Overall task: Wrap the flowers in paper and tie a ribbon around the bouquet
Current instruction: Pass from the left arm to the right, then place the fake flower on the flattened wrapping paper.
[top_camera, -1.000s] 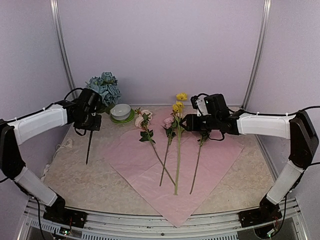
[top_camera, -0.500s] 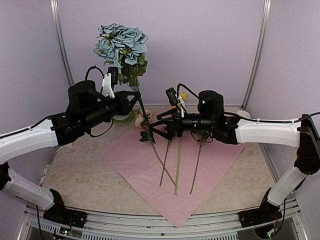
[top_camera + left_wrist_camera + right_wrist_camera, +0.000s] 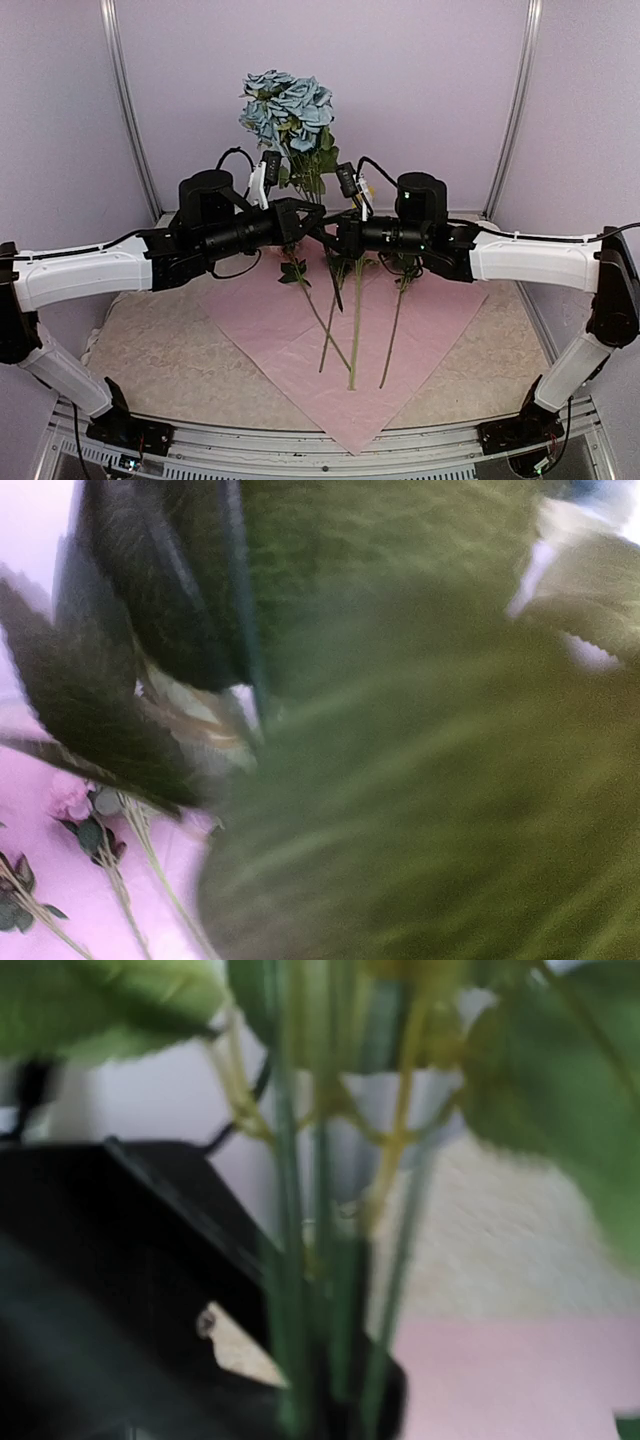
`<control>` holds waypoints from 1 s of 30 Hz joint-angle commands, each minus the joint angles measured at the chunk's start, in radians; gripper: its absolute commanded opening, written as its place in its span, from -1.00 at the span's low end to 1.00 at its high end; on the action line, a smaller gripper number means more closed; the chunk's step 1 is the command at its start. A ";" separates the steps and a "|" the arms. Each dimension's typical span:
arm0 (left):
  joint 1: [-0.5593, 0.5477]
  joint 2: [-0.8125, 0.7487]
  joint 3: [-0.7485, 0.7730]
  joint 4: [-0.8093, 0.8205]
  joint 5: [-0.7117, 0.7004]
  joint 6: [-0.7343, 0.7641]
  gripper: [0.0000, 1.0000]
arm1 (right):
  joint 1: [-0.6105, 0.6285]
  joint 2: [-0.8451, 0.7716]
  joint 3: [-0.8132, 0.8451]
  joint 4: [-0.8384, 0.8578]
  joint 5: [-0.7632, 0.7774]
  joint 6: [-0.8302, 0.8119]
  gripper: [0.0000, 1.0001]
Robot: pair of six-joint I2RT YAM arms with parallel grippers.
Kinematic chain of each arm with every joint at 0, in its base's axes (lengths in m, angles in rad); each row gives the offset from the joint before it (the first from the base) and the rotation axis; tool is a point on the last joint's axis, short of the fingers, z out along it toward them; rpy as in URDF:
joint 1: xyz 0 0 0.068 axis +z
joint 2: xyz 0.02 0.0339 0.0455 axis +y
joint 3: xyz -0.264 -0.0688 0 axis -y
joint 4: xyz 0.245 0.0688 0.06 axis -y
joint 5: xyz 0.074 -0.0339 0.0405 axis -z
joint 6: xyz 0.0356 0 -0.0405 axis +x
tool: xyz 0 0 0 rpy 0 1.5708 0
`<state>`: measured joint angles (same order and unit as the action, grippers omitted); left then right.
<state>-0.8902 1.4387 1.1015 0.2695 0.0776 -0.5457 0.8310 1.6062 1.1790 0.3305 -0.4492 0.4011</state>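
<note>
The right end effector is closed on the stem of the blue hydrangea, holding it upright above the pink wrapping paper. The left end effector sits just beside it at the same stem, but I cannot tell whether it grips. The other flowers lie on the paper.

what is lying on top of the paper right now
Four long flower stems lie on the paper. Most of their heads and the paper's far corner are hidden behind the left arm and right arm.
</note>
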 commanded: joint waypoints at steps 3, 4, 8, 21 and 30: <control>0.054 0.113 0.192 -0.381 -0.107 0.012 0.97 | -0.092 0.067 -0.060 -0.180 0.204 0.280 -1.00; 0.067 0.133 0.203 -0.449 -0.158 0.027 0.98 | -0.095 0.083 -0.074 -0.192 0.232 0.295 -1.00; 0.125 0.237 0.228 -0.633 -0.272 0.058 0.92 | -0.102 0.174 -0.084 -0.220 0.285 0.328 -1.00; 0.208 0.612 0.399 -0.754 -0.409 0.236 0.10 | -0.113 0.221 -0.078 -0.328 0.378 0.352 0.06; 0.233 0.715 0.481 -0.725 -0.472 0.328 0.00 | -0.237 -0.033 -0.088 -0.552 0.510 0.153 0.32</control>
<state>-0.6697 2.1143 1.5360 -0.4618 -0.3347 -0.2798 0.7021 1.6722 1.0897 -0.1040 -0.0418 0.6430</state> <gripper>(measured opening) 0.505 0.695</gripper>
